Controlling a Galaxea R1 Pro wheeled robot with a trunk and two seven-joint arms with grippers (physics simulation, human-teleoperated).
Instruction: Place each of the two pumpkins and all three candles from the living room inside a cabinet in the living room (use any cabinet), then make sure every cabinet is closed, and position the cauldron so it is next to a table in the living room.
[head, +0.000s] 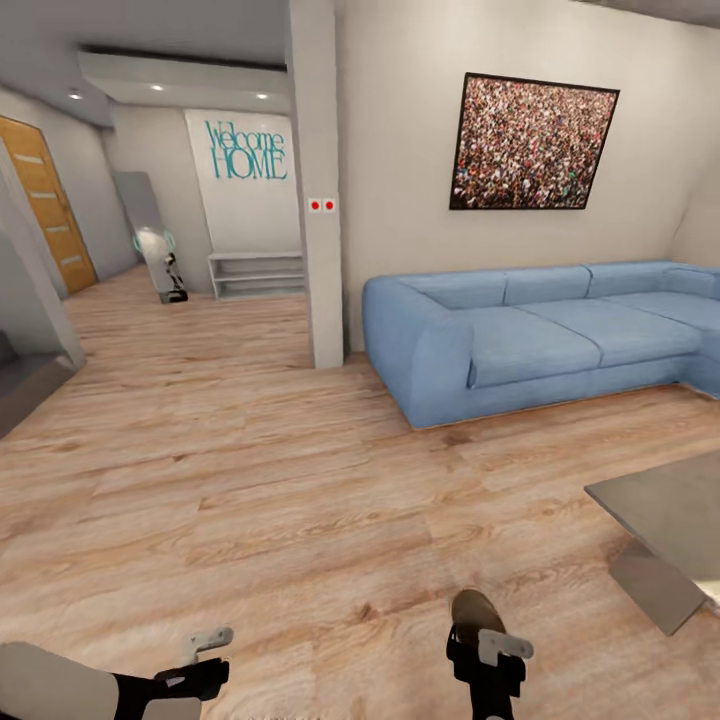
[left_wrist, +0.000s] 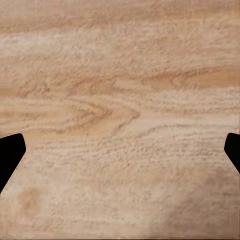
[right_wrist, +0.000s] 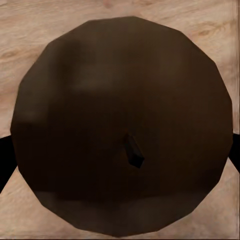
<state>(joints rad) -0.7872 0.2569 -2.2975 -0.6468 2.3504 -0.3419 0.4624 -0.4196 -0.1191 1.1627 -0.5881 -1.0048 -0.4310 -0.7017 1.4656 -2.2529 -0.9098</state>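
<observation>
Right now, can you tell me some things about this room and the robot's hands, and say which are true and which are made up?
1. The sofa is blue. True.
2. The right gripper holds a candle. True: a round brownish candle with a dark wick sits between its fingers.
3. The left gripper holds a pumpkin. False: it is open over bare wooden floor.
4. The picture hangs above the sofa. True.
5. The wall sign says "Goodbye". False: it says "Welcome HOME".
</observation>
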